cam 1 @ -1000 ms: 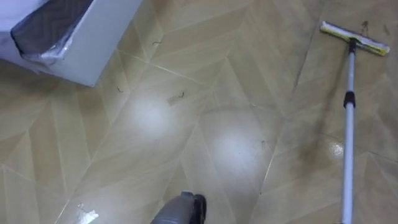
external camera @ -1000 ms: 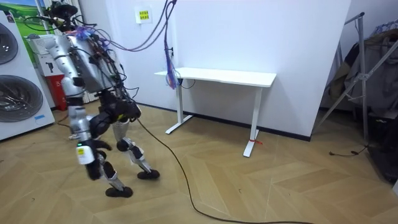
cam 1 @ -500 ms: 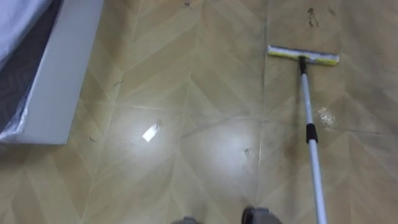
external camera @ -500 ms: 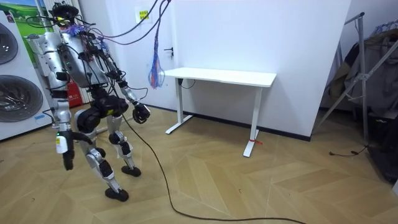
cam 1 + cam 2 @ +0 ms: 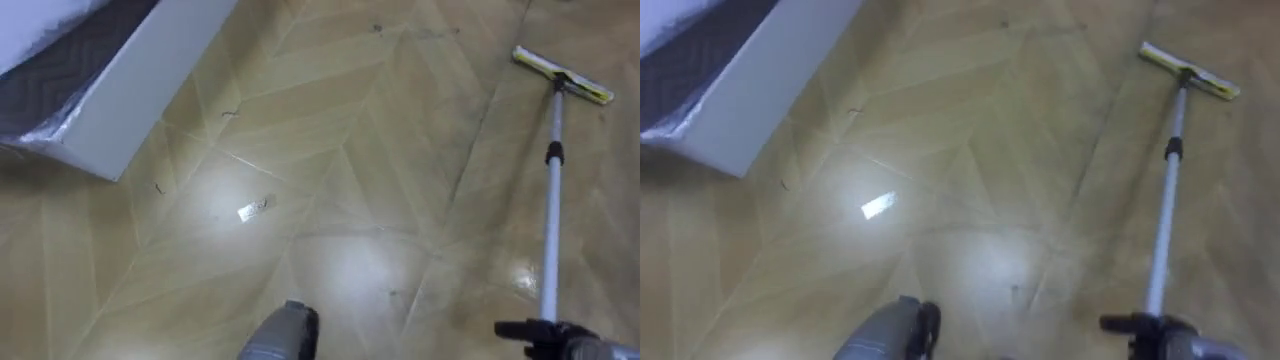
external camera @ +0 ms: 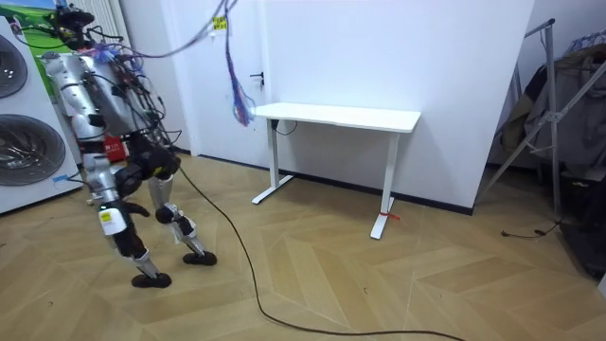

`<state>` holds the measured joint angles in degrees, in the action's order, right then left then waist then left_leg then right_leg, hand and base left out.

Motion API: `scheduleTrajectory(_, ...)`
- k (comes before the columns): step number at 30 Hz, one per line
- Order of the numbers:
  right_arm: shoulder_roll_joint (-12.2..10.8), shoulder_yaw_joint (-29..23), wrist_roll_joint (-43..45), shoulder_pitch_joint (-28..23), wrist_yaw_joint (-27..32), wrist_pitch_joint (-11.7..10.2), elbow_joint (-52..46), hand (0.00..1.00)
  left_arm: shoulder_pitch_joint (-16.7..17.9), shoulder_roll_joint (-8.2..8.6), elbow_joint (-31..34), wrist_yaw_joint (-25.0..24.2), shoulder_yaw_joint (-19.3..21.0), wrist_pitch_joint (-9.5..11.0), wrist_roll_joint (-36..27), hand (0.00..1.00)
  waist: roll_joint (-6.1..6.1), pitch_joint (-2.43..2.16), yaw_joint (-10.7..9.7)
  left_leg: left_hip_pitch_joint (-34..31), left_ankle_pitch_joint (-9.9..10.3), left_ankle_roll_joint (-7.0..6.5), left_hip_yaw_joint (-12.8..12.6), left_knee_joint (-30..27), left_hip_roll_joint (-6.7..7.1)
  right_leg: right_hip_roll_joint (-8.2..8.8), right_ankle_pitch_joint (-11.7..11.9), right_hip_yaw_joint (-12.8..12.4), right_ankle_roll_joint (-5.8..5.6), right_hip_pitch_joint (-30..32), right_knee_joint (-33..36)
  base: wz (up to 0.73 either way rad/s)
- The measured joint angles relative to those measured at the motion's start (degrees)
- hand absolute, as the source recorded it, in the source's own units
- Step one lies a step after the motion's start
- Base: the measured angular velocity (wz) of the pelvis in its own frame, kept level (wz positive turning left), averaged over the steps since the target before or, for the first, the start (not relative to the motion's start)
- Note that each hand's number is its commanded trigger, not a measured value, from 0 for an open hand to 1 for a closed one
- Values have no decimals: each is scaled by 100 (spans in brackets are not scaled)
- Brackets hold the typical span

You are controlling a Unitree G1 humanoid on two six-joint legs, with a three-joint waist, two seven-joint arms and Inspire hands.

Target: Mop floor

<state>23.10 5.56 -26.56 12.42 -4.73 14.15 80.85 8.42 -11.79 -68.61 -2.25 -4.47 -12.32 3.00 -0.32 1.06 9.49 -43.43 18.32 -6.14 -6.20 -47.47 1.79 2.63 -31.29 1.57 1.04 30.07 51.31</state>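
The mop (image 5: 548,215) is seen in the eye views, its pole above the wooden floor (image 5: 380,150) to the robot's right. Its yellow and white head (image 5: 563,75) rests flat on the boards at the upper right. From there the pale pole (image 5: 546,260), banded by a dark collar (image 5: 551,153), runs back toward the lower right edge. There the pole is met by the right hand (image 5: 578,346), of which a dark part and a grey part are cut off by the edge. Whether the pole is clasped by it cannot be told. At the upper left a white frame (image 5: 140,85) is shown lying aslant, its dark top (image 5: 60,85) wrapped in clear film. A small pale scrap (image 5: 252,210) lies on the boards between the frame and the pole, well apart from both. Thin dark specks are scattered near the frame, and bright patches of light are reflected from the floor.

The robot's stance and surroundings are given by the room view. The robot is found at the room view's left, before two washing machines (image 6: 24,142), bent forward with knees flexed and feet set apart in a stride. A white table (image 6: 341,116) stands against the white wall (image 6: 398,57) well to its side. A metal rack (image 6: 544,114) is placed at the far right.
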Motion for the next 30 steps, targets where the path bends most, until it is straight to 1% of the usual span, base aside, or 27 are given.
scheduleTrajectory(1,-29,11,18,-269,20,-19,96,100,-102,44,-64,-32,9,4,6,0,50,-11,0,110,97,-78,-152,25,35,126,123,-8,-188,111,320,-19)
scheduleTrajectory(2,-52,13,46,-389,34,-28,173,100,-144,55,-64,-41,17,39,6,0,78,-15,-23,155,142,-94,-174,25,81,163,195,-20,-256,160,481,-17)
scheduleTrajectory(4,-221,50,309,-916,193,-26,291,100,-251,57,-49,-26,55,177,3,0,214,-59,-197,342,355,-143,-158,37,188,249,572,-57,-389,331,1056,-14)
scheduleTrajectory(5,-289,55,348,-1006,248,-26,332,100,-258,61,-46,0,97,196,-1,0,236,-60,-240,384,409,-147,-144,35,194,246,722,-93,-381,419,1227,-41)
scheduleTrajectory(6,-417,116,383,-1157,323,-9,383,100,-260,91,-43,66,137,207,-9,0,287,-62,-284,442,519,-107,24,49,215,194,921,-200,-368,657,1515,-83)
scheduleTrajectory(7,-531,182,428,-1211,420,36,380,100,-263,157,-38,140,138,208,-11,0,350,-31,-290,469,553,-61,235,67,215,125,819,-240,-314,972,1520,-99)
scheduleTrajectory(8,-583,251,436,-1212,473,56,380,100,-263,199,-39,165,135,201,-11,0,392,-10,-305,481,562,-43,369,94,213,80,760,-222,-304,1134,1413,-113)
scheduleTrajectory(9,-667,334,442,-1247,536,62,380,100,-262,283,-54,182,147,199,-18,0,454,3,-375,540,574,10,565,179,212,25,721,-188,-294,1383,1015,-96)
scheduleTrajectory(10,-751,415,468,-1297,557,73,382,100,-256,349,-78,223,154,195,-12,0,521,9,-420,621,600,78,795,212,219,14,734,-124,-271,1460,315,-84)
scheduleTrajectory(11,-803,453,492,-1309,568,94,381,100,-243,360,-79,250,156,188,-12,0,527,-1,-453,639,621,117,905,205,232,11,772,-128,-256,1451,-64,-58)
scheduleTrajectory(12,-909,442,670,-1259,590,163,361,100,-248,354,-82,334,169,174,-12,0,472,20,-522,647,706,253,1060,119,306,41,980,-110,-286,1426,-489,-17)
scheduleTrajectory(13,-960,420,748,-1246,625,236,345,100,-254,364,-81,387,177,173,-10,0,457,28,-610,628,791,373,1084,-89,287,169,1153,103,-152,1335,-400,5)
scheduleTrajectory(14,-977,350,791,-1237,641,274,352,100,-259,367,-82,395,175,173,-12,0,451,31,-621,637,806,401,1083,-182,269,215,1103,230,-78,1281,-332,43)
scheduleTrajectory(15,-970,176,885,-1143,658,384,397,100,-260,367,-85,394,175,164,-13,0,442,32,-595,687,821,429,1084,-350,262,240,967,369,-9,1154,-212,49)
scheduleTrajectory(17,-854,-29,974,-813,673,513,429,100,-260,342,-88,386,190,132,-31,0,367,26,-478,780,852,487,1025,-433,187,280,783,494,90,1037,-85,41)
scheduleTrajectory(18,-719,-79,1062,-469,668,559,426,100,-257,304,-112,387,193,127,-138,0,265,55,-417,825,865,511,979,-469,162,303,689,565,149,984,-13,37)
scheduleTrajectory(19,-529,-74,1057,-67,657,543,417,100,-250,247,-116,382,188,97,-258,0,210,68,-401,819,865,512,993,-581,96,308,634,677,218,919,42,38)
scheduleTrajectory(20,-435,-76,1053,130,652,513,411,100,-249,209,-116,377,190,88,-290,0,206,71,-386,809,866,515,987,-661,57,296,606,750,256,870,51,39)
scheduleTrajectory(21,-273,-76,1036,453,636,399,362,100,-251,120,-109,378,193,86,-282,0,174,60,-296,802,863,521,944,-791,-73,220,573,847,316,773,33,25)
scheduleTrajectory(22,-150,-59,1010,658,593,276,257,100,-247,-7,-115,381,201,88,-279,0,75,45,-176,830,853,538,917,-816,-148,161,540,872,378,703,29,22)
scheduleTrajectory(23,-85,-59,998,755,532,208,187,100,-236,-62,-117,383,200,88,-278,0,18,42,-130,859,846,553,916,-808,-176,131,528,873,399,663,10,33)
scheduleTrajectory(24,9,-56,952,947,416,92,122,100,-220,-136,-129,389,199,87,-274,0,-43,57,-113,918,793,649,913,-788,-227,69,513,871,436,528,-55,65)
scheduleTrajectory(25,73,-63,835,1005,325,61,73,100,-215,-158,-131,390,190,84,-275,0,-82,45,-126,987,731,754,910,-687,-250,9,511,812,445,394,-160,80)
scheduleTrajectory(26,89,-70,800,999,295,51,61,100,-213,-153,-129,386,192,85,-274,0,-90,43,-128,1050,712,786,895,-589,-260,-33,512,747,447,314,-228,90)
scheduleTrajectory(27,72,-177,737,955,268,63,70,100,-198,-139,-127,370,192,84,-269,0,-88,46,-128,1232,694,812,772,-394,-326,-159,544,606,448,132,-392,78)
scheduleTrajectory(29,-53,-301,639,761,227,74,92,100,-77,-137,-79,302,202,73,-239,0,-114,34,-133,1565,694,812,669,-28,-347,-288,563,380,428,-121,-621,55)
scheduleTrajectory(30,-121,-302,590,541,154,19,121,100,-51,-95,-72,268,229,16,-214,0,-107,37,-139,1789,694,811,581,193,-349,-347,567,247,421,-314,-766,29)
